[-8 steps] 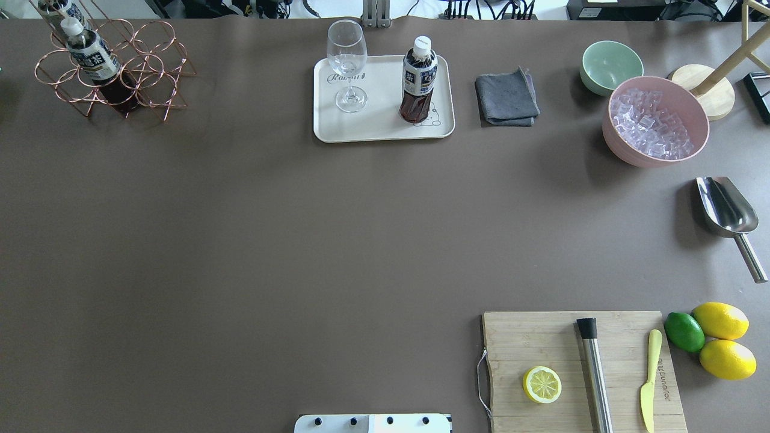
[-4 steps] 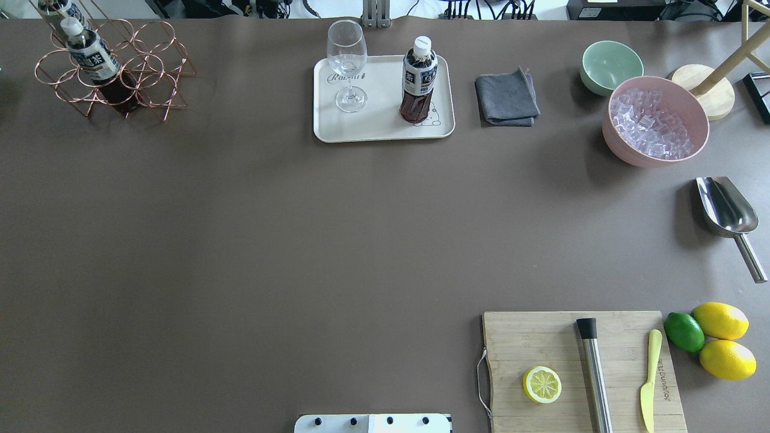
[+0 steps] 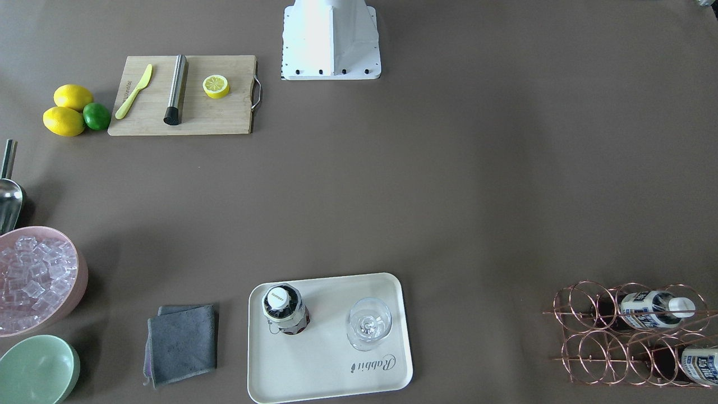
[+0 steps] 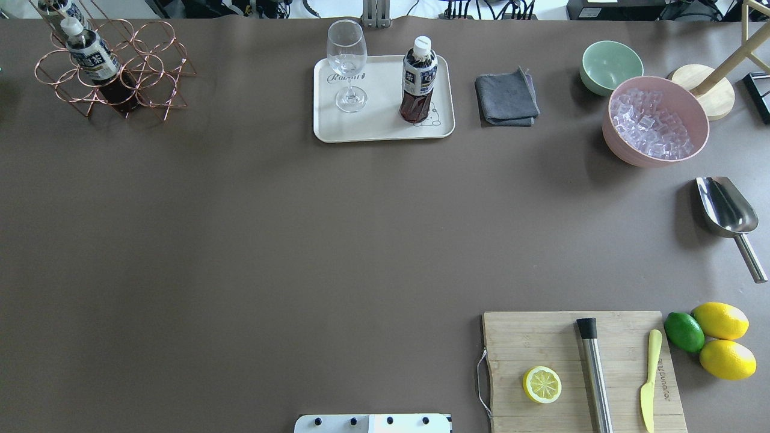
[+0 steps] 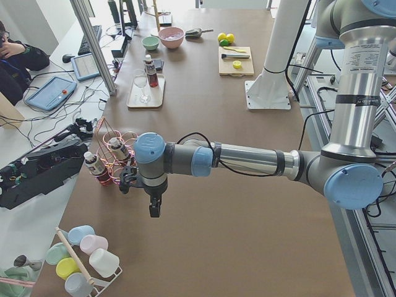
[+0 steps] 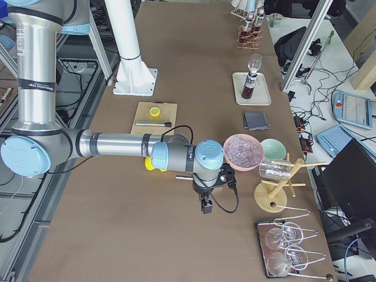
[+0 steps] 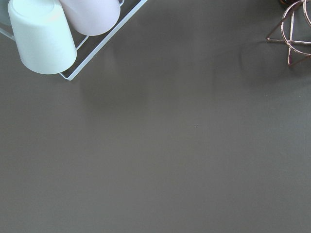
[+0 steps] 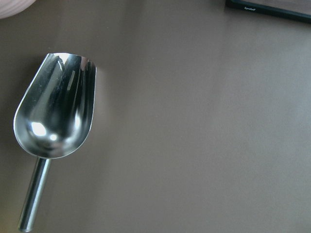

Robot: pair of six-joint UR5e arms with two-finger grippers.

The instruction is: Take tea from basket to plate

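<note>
One tea bottle (image 4: 418,81) stands upright on the cream plate (image 4: 379,131), next to a clear stemmed glass (image 4: 347,66). Two more tea bottles (image 4: 90,57) (image 3: 650,310) lie in the copper wire basket (image 4: 153,81) at the far left corner. My left gripper (image 5: 154,207) shows only in the exterior left view, hanging over bare table just short of the basket (image 5: 114,145); I cannot tell if it is open. My right gripper (image 6: 207,205) shows only in the exterior right view, near the pink bowl; I cannot tell its state. The left wrist view shows a corner of the basket (image 7: 294,34).
A grey cloth (image 4: 506,99), mint bowl (image 4: 610,66), pink bowl of ice (image 4: 656,150) and metal scoop (image 4: 728,210) lie on the right. A cutting board (image 4: 619,361) with a lemon half, lemons and a lime sit near right. A cup rack (image 7: 41,34) is by the left gripper.
</note>
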